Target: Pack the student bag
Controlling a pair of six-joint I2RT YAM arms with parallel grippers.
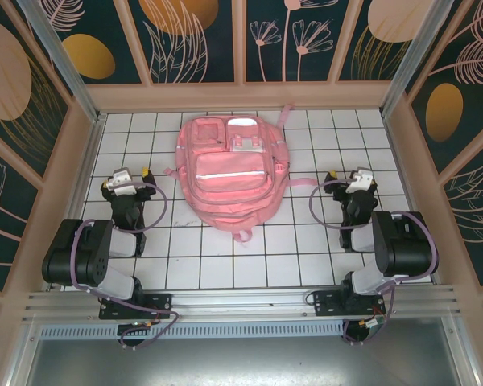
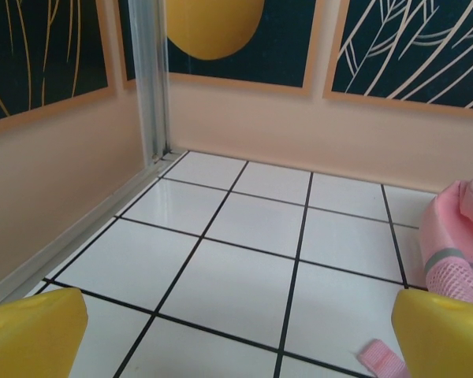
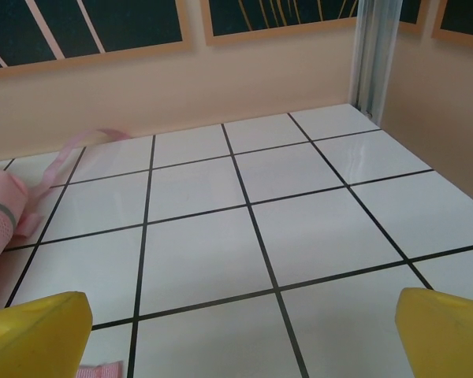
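Top external: student bag (image 1: pixel 229 173) lies flat, contents unseen, between left gripper (image 1: pixel 127 177) and right gripper (image 1: pixel 350 178), both spread wide.

— Any writing to read here?
— None legible. The white patches (image 1: pixel 242 123) on the bag (image 1: pixel 225 173) are too small to make out, and the wall panels (image 1: pixel 197 36) carry only leaf and flower drawings.
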